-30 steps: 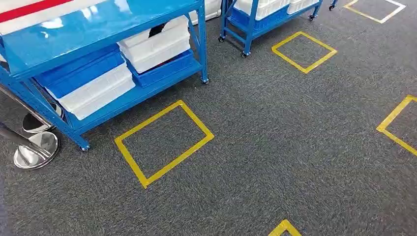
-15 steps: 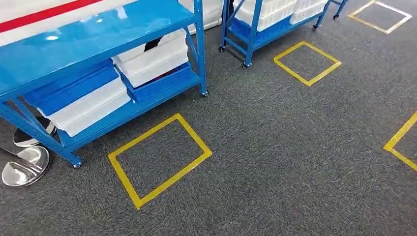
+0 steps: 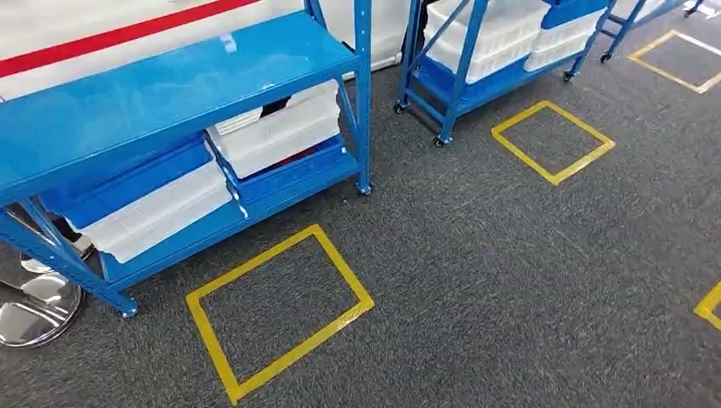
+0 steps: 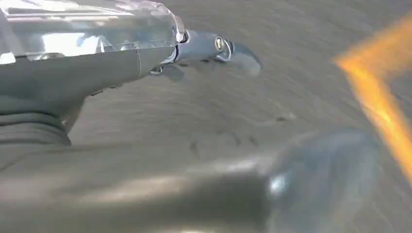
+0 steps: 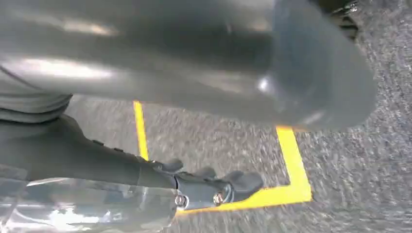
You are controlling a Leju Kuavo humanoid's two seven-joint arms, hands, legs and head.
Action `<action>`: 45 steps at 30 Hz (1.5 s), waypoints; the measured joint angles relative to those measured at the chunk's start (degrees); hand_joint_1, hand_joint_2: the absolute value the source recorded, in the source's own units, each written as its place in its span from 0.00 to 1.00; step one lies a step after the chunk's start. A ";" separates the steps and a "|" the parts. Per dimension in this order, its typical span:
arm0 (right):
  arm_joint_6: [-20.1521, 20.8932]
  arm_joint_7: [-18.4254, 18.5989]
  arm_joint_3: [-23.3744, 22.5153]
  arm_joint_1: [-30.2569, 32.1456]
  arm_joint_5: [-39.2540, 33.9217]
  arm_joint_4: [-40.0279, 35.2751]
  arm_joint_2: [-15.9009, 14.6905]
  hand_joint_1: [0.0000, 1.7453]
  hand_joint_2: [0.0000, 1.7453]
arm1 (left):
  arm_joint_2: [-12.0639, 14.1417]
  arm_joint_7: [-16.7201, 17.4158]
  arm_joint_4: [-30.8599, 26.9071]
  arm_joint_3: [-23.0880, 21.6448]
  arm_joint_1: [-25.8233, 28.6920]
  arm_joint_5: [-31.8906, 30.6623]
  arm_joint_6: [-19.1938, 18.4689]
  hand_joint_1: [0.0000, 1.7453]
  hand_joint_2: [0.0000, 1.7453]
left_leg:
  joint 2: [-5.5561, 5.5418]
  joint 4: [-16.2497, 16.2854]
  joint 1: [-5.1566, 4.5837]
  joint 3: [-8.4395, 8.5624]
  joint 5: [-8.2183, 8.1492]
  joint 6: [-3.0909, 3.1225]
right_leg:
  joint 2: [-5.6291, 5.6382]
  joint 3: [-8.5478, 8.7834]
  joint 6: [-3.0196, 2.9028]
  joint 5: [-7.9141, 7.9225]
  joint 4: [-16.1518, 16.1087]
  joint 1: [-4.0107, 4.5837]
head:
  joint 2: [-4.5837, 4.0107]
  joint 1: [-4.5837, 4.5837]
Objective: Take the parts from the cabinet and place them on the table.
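A blue wheeled cabinet (image 3: 170, 85) stands at the left of the head view. Its top shelf is bare. On its lower shelf sit white bins (image 3: 276, 136) and blue bins (image 3: 127, 183); what they hold is hidden. My left hand (image 4: 73, 82) hangs over grey carpet with its fingers (image 4: 233, 51) stretched out and its thumb apart, holding nothing. My right hand (image 5: 73, 155) hangs the same way, fingers (image 5: 228, 184) straight over a yellow tape line, with nothing in it.
A second blue cabinet (image 3: 463, 85) with white bins (image 3: 502, 34) stands behind, to the right. Yellow tape squares (image 3: 281, 310) (image 3: 553, 140) mark the carpet. A chrome post base (image 3: 34, 310) stands by the near cabinet's left leg.
The whole picture has shifted down and to the right, so the camera has moved. More of both cabinets has come into view. Nothing among the things themselves has moved.
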 joint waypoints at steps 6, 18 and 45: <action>0.42 0.63 -0.33 -0.47 2.62 -0.22 0.22 0.00 0.00 | -3.68 2.29 -10.68 -22.76 4.04 8.48 -0.28 0.00 0.00 | -6.45 -2.10 0.27 4.95 -2.22 0.92 | 3.00 -13.61 1.01 -9.26 13.40 -0.70 | 0.00 0.00; 0.61 0.87 -0.64 -1.02 5.90 -0.52 0.29 0.00 0.00 | -5.91 0.56 -12.16 -25.77 3.79 6.94 4.46 0.00 0.00 | -3.06 7.90 0.84 4.27 -9.54 -3.05 | 2.94 -14.49 -1.82 7.90 -0.56 -0.99 | 0.00 -0.04; 1.66 1.20 -3.72 -1.50 6.42 -1.03 -0.06 0.00 0.00 | -6.19 6.73 -26.84 -32.55 13.19 13.11 -1.42 0.00 0.00 | -6.47 -1.00 0.76 4.37 -3.87 -2.23 | 3.85 -11.90 -0.43 5.46 -0.46 -1.10 | 0.00 -0.28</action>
